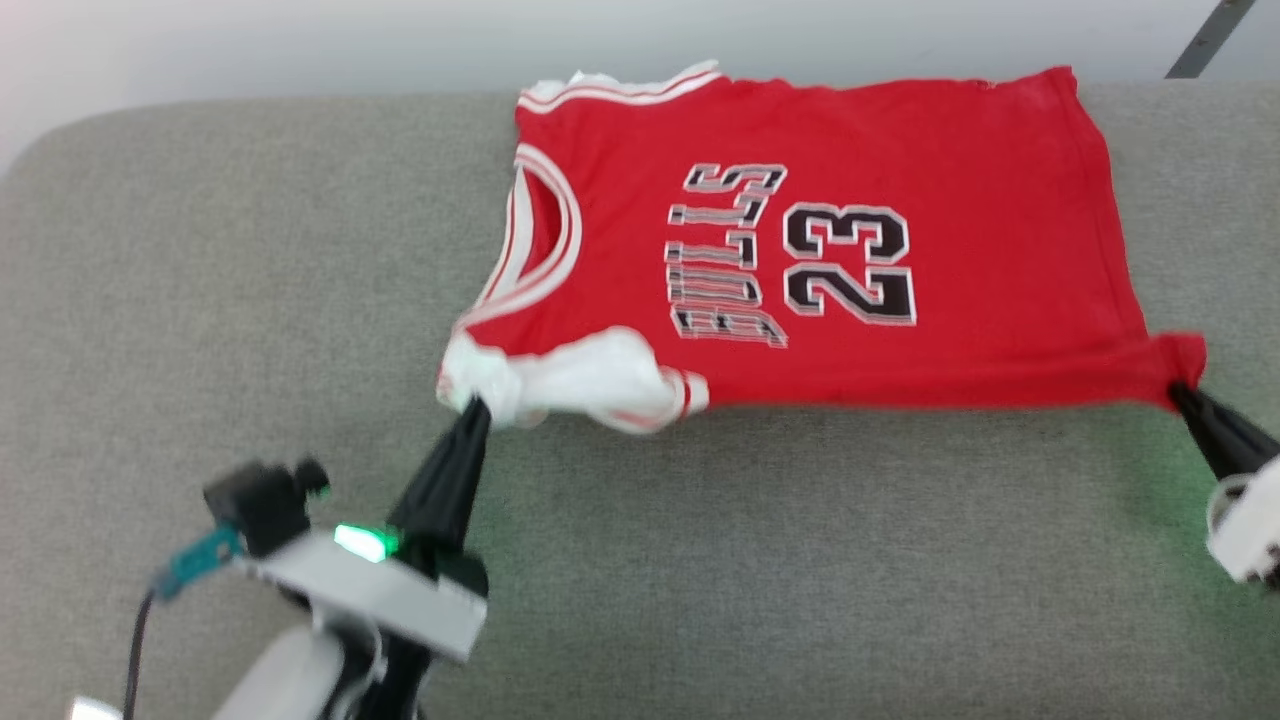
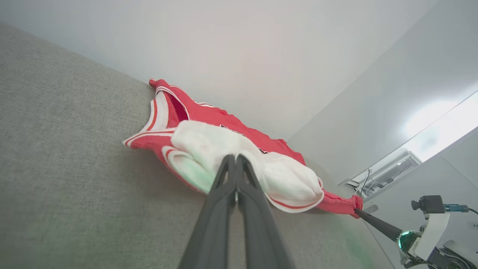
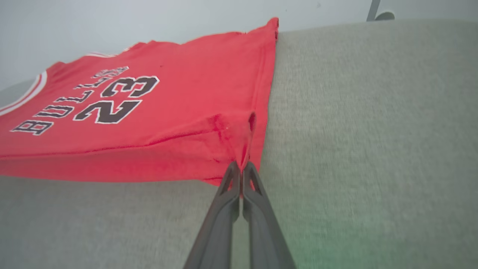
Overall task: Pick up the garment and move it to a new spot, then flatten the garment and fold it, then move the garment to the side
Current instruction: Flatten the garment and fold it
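Observation:
The garment (image 1: pixel 840 250) is a red jersey with black "BULLS" and "23", spread across the far part of the grey surface, neck to the left and hem to the right. My left gripper (image 1: pixel 474 408) is shut on its bunched white sleeve at the near left corner (image 2: pixel 209 149). My right gripper (image 1: pixel 1180 392) is shut on the red near hem corner (image 3: pixel 241 149), which is pulled into a point. In the left wrist view the right gripper (image 2: pixel 356 211) shows at the garment's far corner (image 2: pixel 341 203). The near edge runs taut between both grippers.
The grey fabric-covered surface (image 1: pixel 250 300) spreads wide to the left and toward me. Its far edge meets a pale wall just behind the garment. A thin metal leg (image 1: pixel 1205 40) stands at the back right. Cables and equipment (image 2: pixel 377 179) lie off to the side.

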### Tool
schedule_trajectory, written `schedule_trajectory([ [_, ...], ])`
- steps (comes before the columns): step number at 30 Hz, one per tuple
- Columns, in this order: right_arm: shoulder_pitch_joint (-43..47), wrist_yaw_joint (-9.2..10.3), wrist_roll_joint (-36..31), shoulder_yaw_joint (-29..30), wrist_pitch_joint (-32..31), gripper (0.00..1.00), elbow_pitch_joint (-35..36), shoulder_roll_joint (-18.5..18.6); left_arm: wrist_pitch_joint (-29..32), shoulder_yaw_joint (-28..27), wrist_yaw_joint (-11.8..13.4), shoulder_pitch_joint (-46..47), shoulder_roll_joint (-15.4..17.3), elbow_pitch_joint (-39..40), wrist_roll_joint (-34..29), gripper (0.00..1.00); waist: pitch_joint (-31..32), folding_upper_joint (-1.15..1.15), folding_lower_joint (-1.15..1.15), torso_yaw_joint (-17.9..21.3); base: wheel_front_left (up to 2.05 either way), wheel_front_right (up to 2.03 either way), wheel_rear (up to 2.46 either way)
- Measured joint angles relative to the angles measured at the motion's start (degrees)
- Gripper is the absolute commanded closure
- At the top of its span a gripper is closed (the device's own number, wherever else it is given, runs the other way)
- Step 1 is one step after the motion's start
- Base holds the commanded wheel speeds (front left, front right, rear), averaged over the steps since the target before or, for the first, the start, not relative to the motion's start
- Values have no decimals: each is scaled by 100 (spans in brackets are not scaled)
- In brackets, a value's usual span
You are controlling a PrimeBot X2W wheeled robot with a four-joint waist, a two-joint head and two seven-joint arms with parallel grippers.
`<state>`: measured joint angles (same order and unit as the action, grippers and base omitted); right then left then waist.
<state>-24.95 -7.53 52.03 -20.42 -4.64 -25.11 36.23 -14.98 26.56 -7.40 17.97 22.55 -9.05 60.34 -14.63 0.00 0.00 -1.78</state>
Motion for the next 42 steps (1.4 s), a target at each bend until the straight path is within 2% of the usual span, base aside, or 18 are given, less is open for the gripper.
schedule_trajectory([
  [5, 1040, 0, 90, 515, -314, 100, 983, 256, 0, -252, 0, -942, 83, 616, -370, 100, 60, 0, 0, 88, 0, 0, 0],
  [8, 1666, -1, 60, 950, -555, 100, 1556, 237, 0, -547, 0, -1504, 77, 1050, -449, 100, 51, 0, 0, 146, 0, 0, 0],
  [14, 2881, 0, -252, 1965, -1045, 100, 2680, -160, 0, -809, 0, -2426, 131, 1781, -732, 100, -54, 0, 0, 172, 0, 0, 0],
  [17, 3031, 0, -445, 2341, -1370, 100, 3098, -436, 2, -694, 0, -2377, 216, 1933, -753, 100, -85, 0, 0, 173, 0, 0, 0],
  [21, 2869, 0, -733, 2481, -1858, 100, 3381, -660, 172, -502, 0, -1928, 370, 1957, -753, 100, -41, 0, 0, 206, 0, 0, 0],
  [25, 2395, 1, -829, 2563, -2231, 100, 3296, -851, 401, -263, 0, -1140, 463, 1755, -627, 100, 21, 0, 0, 207, 0, 0, 0],
  [31, 1773, 1, -947, 2519, -2444, 100, 2751, -1067, 641, -32, 0, 62, 415, 761, -271, 100, 6, 0, 0, 228, 0, 0, 0],
  [34, 1463, 1, -1014, 2525, -2387, 100, 2347, -1193, 647, 37, 0, 453, 299, 57, 16, 99, -28, 0, 0, 273, 0, 0, 0],
  [37, 1202, 1, -1073, 2428, -2282, 100, 1873, -1266, 626, 197, 0, 726, 277, -727, -46, 100, -7, 0, 0, 334, 0, 0, 0],
  [42, 732, 1, -1071, 2186, -1824, 100, 1143, -1365, 378, 446, 0, 1026, 62, -1538, 110, 100, 27, 0, 0, 422, 0, 0, 0],
])
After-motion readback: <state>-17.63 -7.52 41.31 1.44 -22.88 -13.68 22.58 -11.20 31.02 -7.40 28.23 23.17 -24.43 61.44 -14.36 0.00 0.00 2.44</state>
